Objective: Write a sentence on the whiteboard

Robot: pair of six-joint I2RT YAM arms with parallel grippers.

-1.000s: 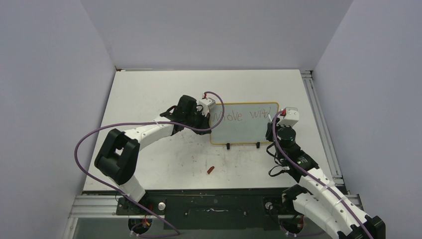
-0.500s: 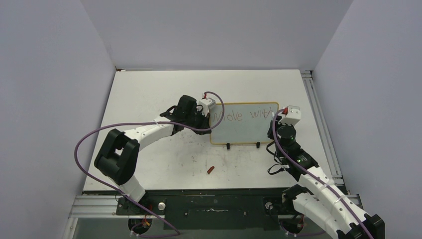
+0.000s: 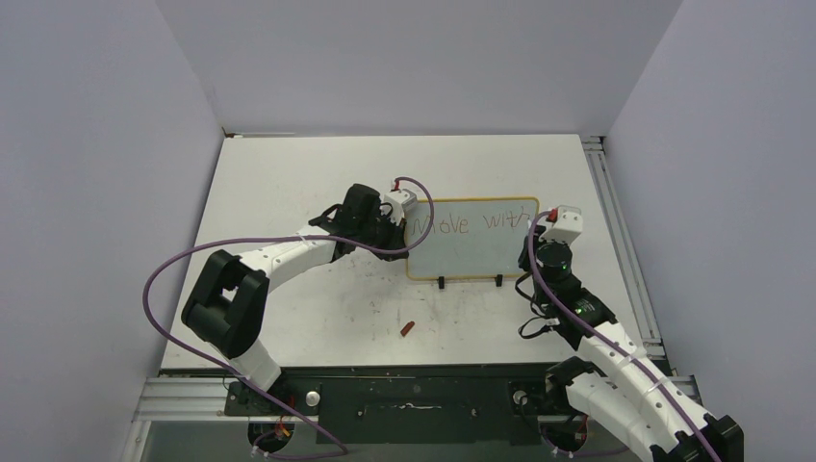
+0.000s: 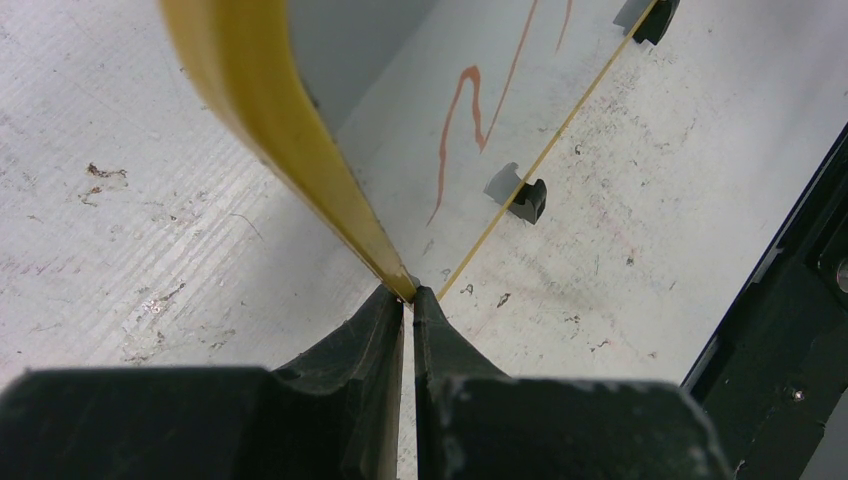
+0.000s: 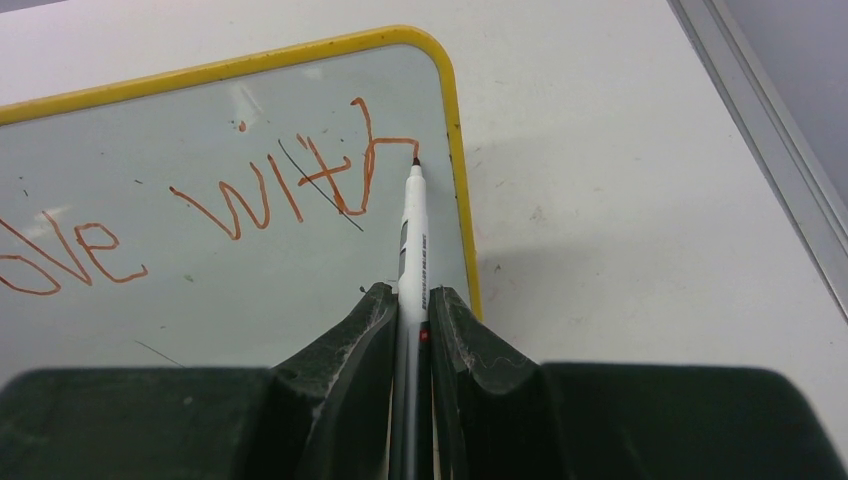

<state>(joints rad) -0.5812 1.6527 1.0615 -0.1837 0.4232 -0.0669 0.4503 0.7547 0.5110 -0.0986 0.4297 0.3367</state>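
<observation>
Sensibly, your left end effector (image 4: 408, 300) pinched the frame of the seemingly light, rigid whiteboard (image 3: 469, 258); your right end effector (image 5: 410, 300) gripped the marker (image 5: 412, 225).

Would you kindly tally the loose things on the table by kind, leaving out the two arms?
whiteboard: 1
marker: 1
small red piece: 1
Total: 3
</observation>
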